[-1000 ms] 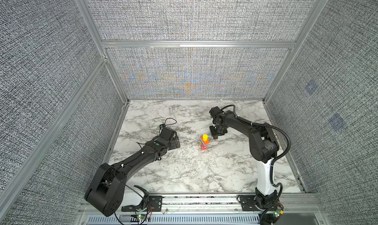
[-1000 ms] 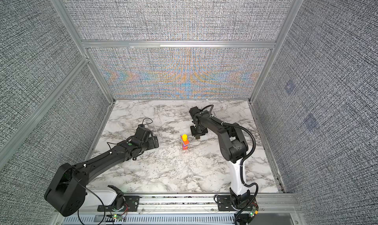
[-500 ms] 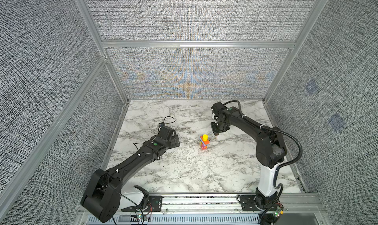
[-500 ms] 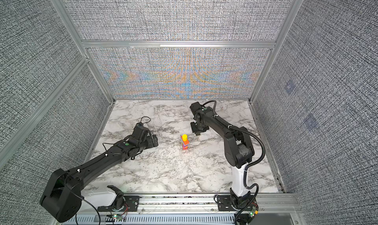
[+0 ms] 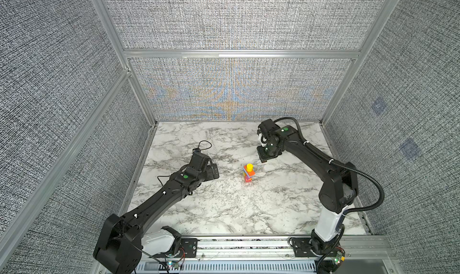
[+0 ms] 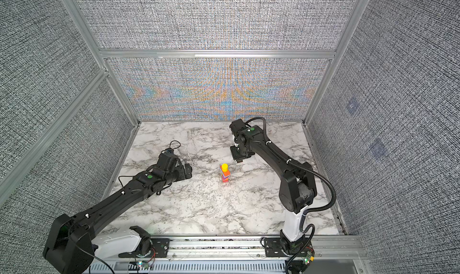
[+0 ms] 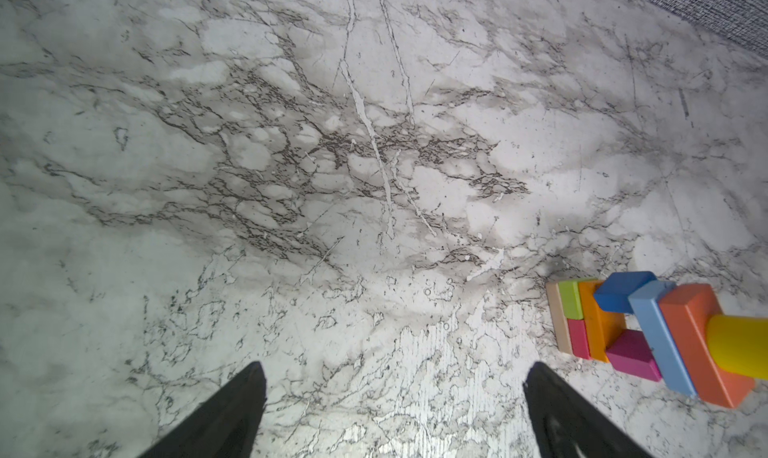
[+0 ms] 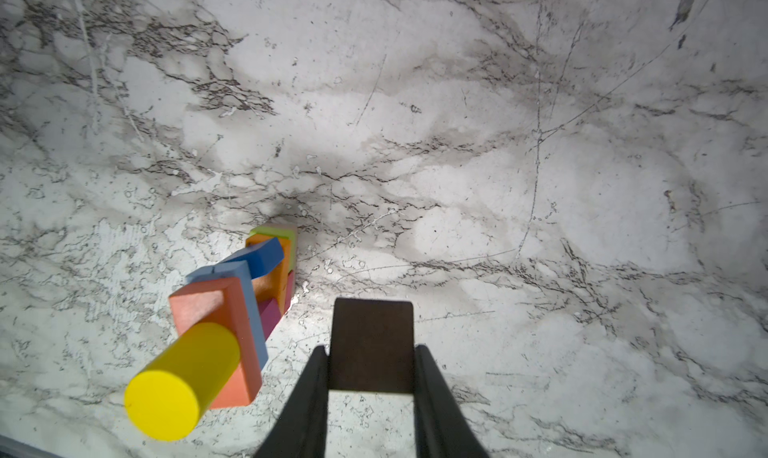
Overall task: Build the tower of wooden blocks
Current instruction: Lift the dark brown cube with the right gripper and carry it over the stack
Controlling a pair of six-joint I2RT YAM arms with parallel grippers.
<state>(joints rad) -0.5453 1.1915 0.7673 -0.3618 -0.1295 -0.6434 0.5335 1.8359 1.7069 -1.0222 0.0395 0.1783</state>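
- In both top views the tower (image 5: 248, 173) is seen just below the frame's centre on the table (image 5: 224, 210), untouched.
- Left wrist view: the left gripper (image 7: 392, 368) is spread wide and empty, with the tower nearby.
- Right wrist view: a dark brown block (image 8: 372, 331) is clamped by the right gripper (image 8: 371, 350) beside the tower.

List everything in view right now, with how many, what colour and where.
marble-pattern tabletop: one, white with grey veins, cell floor
woven wall panels: grey, on three sides of the tabletop
multicoloured wood block tower: one, nine blocks showing, middle of the tabletop
yellow wood cylinder: one, yellow, top of the tower
orange wood slab: one, orange, directly under the cylinder
dark brown wood block: one, dark brown, in the right pincer, off the tower
left pincer: one, black, open and empty, over bare tabletop
right pincer: one, black, shut on the dark brown wood block
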